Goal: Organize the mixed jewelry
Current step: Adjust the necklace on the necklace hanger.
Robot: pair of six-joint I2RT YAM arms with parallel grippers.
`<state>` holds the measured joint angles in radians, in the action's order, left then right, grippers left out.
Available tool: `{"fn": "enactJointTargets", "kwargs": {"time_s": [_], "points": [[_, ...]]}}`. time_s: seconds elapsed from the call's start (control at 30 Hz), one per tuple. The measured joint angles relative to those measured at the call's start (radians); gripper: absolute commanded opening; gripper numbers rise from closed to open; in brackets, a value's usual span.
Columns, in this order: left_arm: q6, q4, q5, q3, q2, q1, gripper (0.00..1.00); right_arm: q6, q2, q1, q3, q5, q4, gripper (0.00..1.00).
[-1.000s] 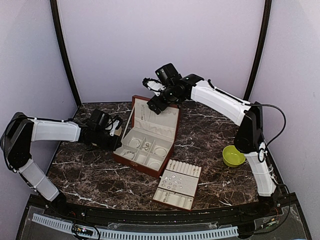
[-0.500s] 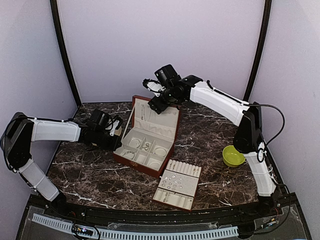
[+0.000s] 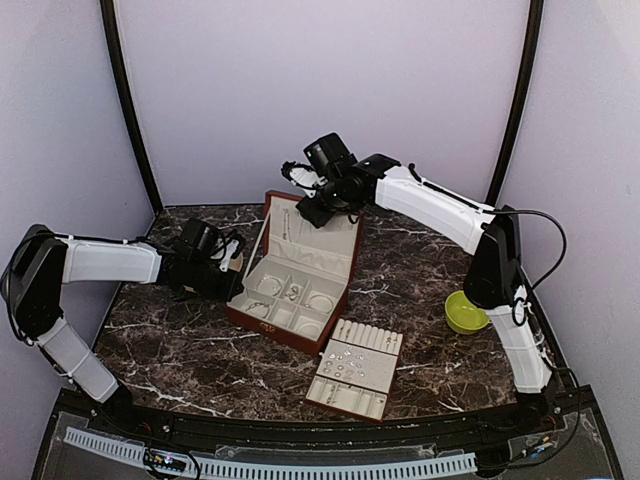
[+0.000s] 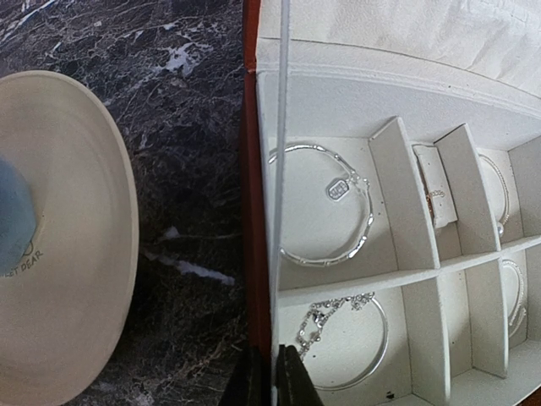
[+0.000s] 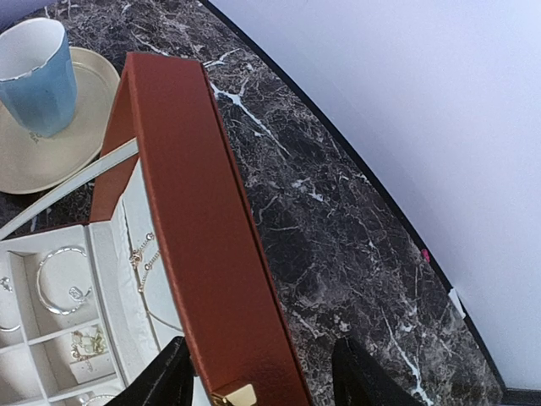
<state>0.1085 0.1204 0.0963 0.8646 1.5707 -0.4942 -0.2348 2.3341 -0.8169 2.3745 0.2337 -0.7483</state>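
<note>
Left gripper (image 4: 272, 381): closed on a thin cream strap (image 4: 281, 169) at the left wall of the box (image 3: 262, 325). The strap runs taut up to the lid (image 5: 203, 211).

Right gripper (image 5: 260, 376): jaws apart, astride the free top edge of the raised lid, with the gold clasp (image 5: 233, 394) between them. The inner finger is just beside the lining and the outer finger stands clear of the red leather, so nothing is gripped.

Jewelry: a hoop bracelet (image 4: 323, 205) lies flat in a rear left compartment. A chain (image 4: 325, 317) with another hoop is in the compartment next to it. More hoops sit in the compartments further right, and small silvery pieces lie on the tray (image 3: 372, 381) in front of the box.

Also on the table (image 3: 180, 350): a blue mug (image 5: 34, 72) on a saucer (image 5: 38, 165) left of the box, and a green bowl (image 3: 465, 312) well apart to the right
</note>
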Motion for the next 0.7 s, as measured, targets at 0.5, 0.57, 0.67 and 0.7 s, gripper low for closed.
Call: {"fn": "enactJointTargets", "kwargs": {"time_s": [0.5,0.57,0.67,0.7], "points": [[-0.001,0.000,-0.002,0.000,0.000,-0.001,0.00,-0.011,0.000,0.001,0.000,-0.004,0.003,0.46],[-0.001,0.000,-0.004,0.000,0.000,-0.002,0.00,-0.011,0.000,0.002,0.000,-0.004,0.003,0.46],[-0.001,0.000,-0.005,0.000,0.000,-0.002,0.00,-0.012,0.000,0.002,0.000,-0.003,0.003,0.45],[-0.001,0.000,-0.005,0.001,0.000,-0.002,0.00,-0.012,0.000,0.002,0.000,-0.002,0.003,0.45]]}}
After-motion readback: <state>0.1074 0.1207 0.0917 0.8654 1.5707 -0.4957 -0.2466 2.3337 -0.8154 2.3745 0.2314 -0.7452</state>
